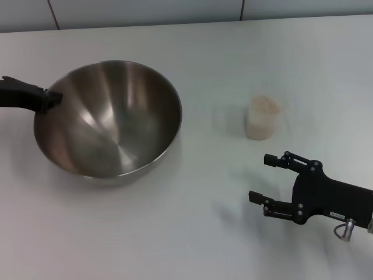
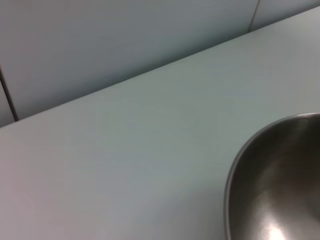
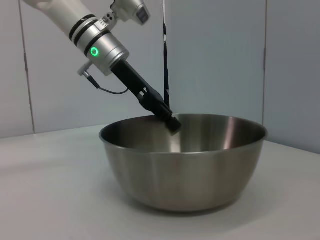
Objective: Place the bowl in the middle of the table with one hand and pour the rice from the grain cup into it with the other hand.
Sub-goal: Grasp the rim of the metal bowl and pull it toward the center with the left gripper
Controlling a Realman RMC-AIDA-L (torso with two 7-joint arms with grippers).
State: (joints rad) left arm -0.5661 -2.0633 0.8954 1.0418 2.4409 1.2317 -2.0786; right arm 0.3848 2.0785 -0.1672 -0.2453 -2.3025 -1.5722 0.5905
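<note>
- Bowl: large stainless-steel item, standing upright on the table, left of the middle and toward the left edge. Inside bare; no grains seen in it.
- Left gripper: at the bowl's left rim, reaching in from the left edge. The right wrist view shows its tip on the rim; it appears pinched on the rim, one finger inside the wall.
- Grain cup: small translucent cup, upright, right of the middle, well apart from the bowl. Handle not discernible.
- Rice: pale grainy mass filling the cup near to the brim.
- Right gripper: near the front right corner, just in front of the cup but not touching it. Jaws spread, holding nothing.
- Step in hand, as judged: placing the bowl; it sits short of centre.
- Next move calls for: the left arm to bring the bowl to the middle and let go; the right gripper to advance and close round the cup without tipping it.
</note>
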